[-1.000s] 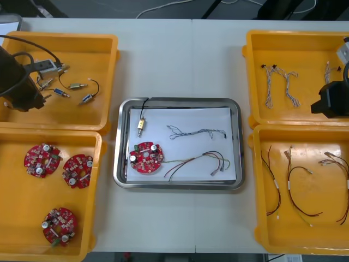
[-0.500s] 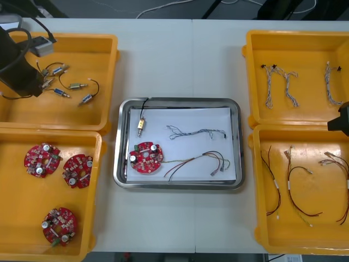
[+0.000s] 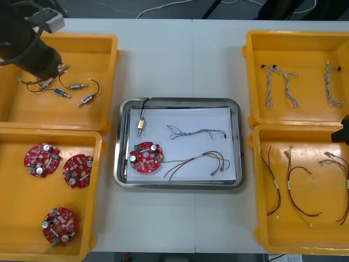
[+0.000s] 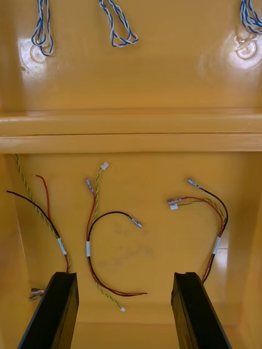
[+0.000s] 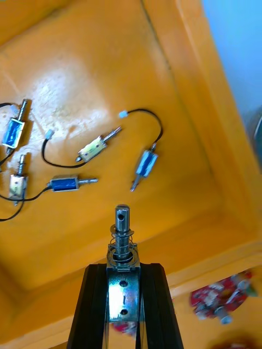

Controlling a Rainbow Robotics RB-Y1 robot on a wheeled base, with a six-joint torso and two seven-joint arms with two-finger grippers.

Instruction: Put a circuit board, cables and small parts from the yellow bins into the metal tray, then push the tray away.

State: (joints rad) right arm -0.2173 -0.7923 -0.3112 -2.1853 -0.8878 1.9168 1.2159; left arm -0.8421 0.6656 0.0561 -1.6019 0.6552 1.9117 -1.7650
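My left gripper [image 5: 122,271] is shut on a small metal part [image 5: 122,234], held above the far left yellow bin [image 3: 103,65]. Several more small metal parts [image 5: 99,146] with black leads lie on that bin's floor. In the front view the left arm [image 3: 30,46] hangs over the bin's back left. The metal tray [image 3: 177,101], white inside, holds a round red circuit board [image 3: 146,157], a small metal part [image 3: 140,126], a blue and white cable [image 3: 193,132] and a red and yellow cable [image 3: 203,161]. My right gripper [image 4: 125,286] is open over red and yellow cables [image 4: 101,240].
The near left bin [image 3: 16,218] holds three circuit boards [image 3: 41,161]. The far right bin [image 3: 305,43] has blue and white cables [image 3: 278,87]. The near right bin [image 3: 262,191] has red and yellow cables [image 3: 297,191]. The right arm [image 3: 343,131] sits at the table's right edge.
The left arm has moved toward the back and right over the far left bin. The right arm has drawn back toward the right edge of the view.
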